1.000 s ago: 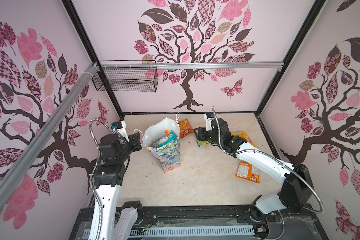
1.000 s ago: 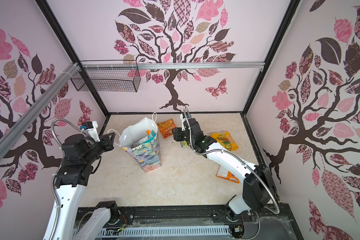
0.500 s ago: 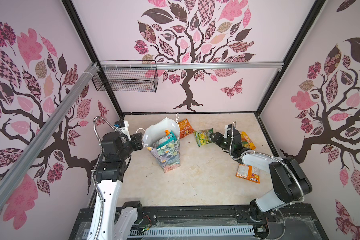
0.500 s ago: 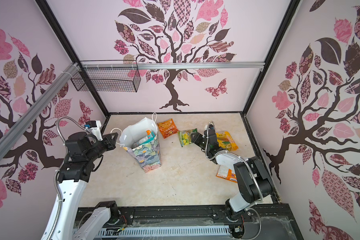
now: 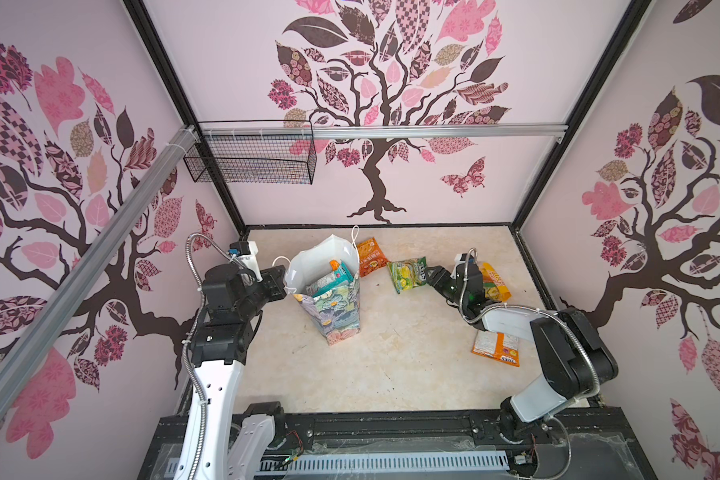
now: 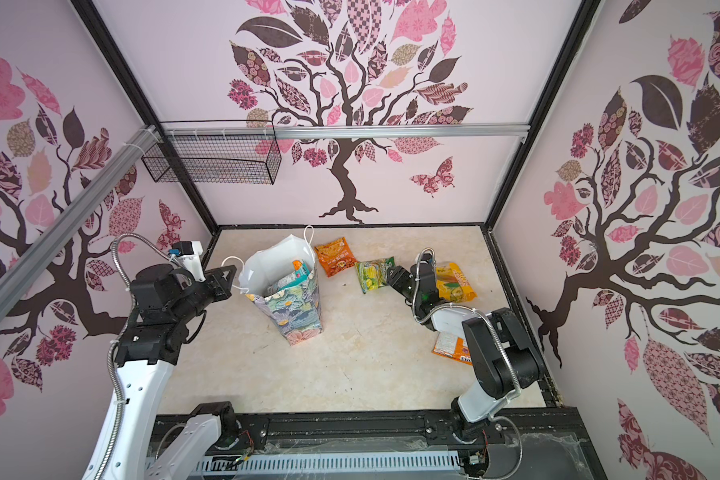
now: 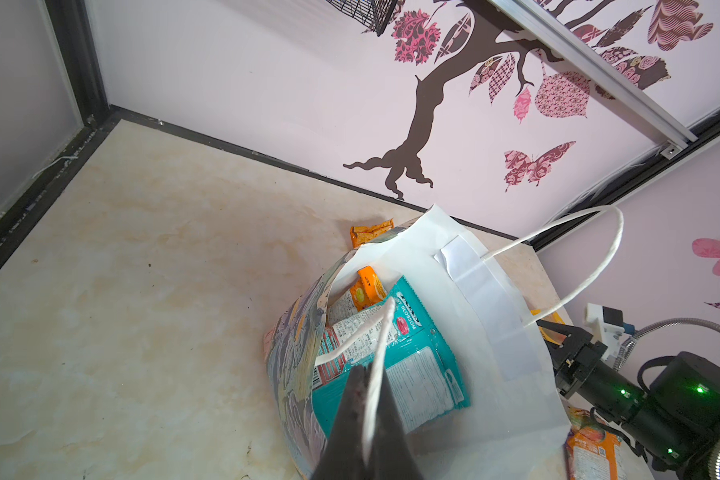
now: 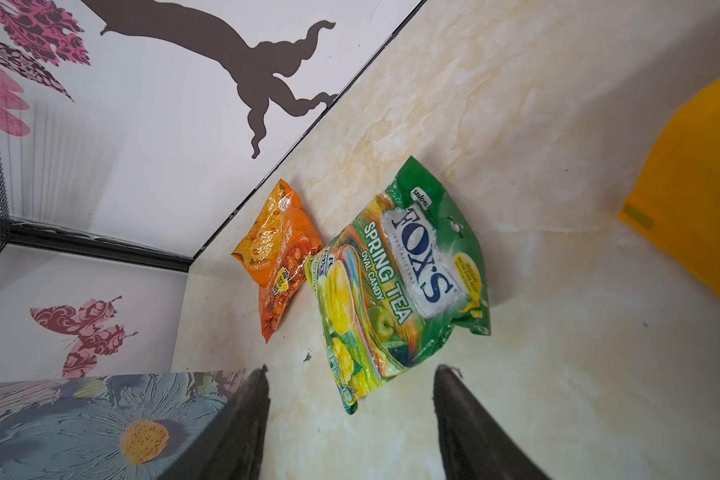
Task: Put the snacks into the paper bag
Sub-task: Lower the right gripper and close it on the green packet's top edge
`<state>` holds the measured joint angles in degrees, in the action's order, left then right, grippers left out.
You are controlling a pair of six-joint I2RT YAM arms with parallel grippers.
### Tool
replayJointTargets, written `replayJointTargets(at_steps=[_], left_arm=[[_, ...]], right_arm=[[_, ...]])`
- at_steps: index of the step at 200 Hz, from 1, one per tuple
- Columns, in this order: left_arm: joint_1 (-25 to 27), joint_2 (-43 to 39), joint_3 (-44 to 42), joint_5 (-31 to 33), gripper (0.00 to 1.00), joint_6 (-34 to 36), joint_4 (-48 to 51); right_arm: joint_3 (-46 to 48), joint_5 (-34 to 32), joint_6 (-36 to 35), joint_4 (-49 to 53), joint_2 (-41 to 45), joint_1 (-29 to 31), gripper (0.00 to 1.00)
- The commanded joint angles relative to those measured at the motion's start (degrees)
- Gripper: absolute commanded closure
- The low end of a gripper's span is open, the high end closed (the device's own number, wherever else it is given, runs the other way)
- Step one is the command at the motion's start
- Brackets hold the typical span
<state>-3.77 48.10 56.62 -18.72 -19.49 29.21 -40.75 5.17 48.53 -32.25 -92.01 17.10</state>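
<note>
Toward nine o'clock on the floor, taking the back wall as twelve, the left gripper [image 5: 282, 281] is pinched shut on a white cord handle [image 7: 383, 340] of the paper bag [image 5: 335, 316]. The bag stands upright near the middle, with a teal packet [image 5: 334, 279] poking out. At its one o'clock lies an orange packet [image 5: 370, 257]. At two lies a green packet [image 5: 408, 275], near the wide-spread jaws of the right gripper [image 8: 350, 370]. A yellow packet [image 5: 496, 283] and an orange-and-white packet [image 5: 495, 349] lie towards three and four.

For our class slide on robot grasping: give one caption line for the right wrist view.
Open right gripper facing a green candy packet lying flat beside an orange packet.
</note>
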Motion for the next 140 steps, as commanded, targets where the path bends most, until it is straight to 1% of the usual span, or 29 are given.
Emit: replayJointTargets(at_steps=[1,19,41,71,102,140], left_arm=[[-0.2,-0.8,-0.3,-0.8,1.00,0.4,-0.4],[-0.3,-0.7,-0.3,-0.4,1.00,0.4,-0.3],[-0.3,-0.6,-0.2,-0.3,1.00,0.6,-0.3],[-0.3,-0.7,-0.2,-0.3,1.00,0.7,-0.1],[-0.3,-0.8,-0.1,-0.3,1.00,0.7,-0.1],[-0.2,-0.8,0.0,0.0,1.00,0.7,0.0]], right_arm=[[0.3,-0.4,0.7,-1.1,-1.8,-1.2,0.35],[0.9,0.6,2.7,-3.2,-3.6,-2.1,0.34],[1.5,3.8,6.3,-8.1,-6.9,-2.8,0.34],[-0.3,6.6,7.8,-8.8,-11.7,-3.2,0.33],[-1.3,5.9,7.7,-7.9,-13.4,-3.3,0.31],[-3.2,6.1,7.8,-7.5,-15.4,-3.4,0.30]])
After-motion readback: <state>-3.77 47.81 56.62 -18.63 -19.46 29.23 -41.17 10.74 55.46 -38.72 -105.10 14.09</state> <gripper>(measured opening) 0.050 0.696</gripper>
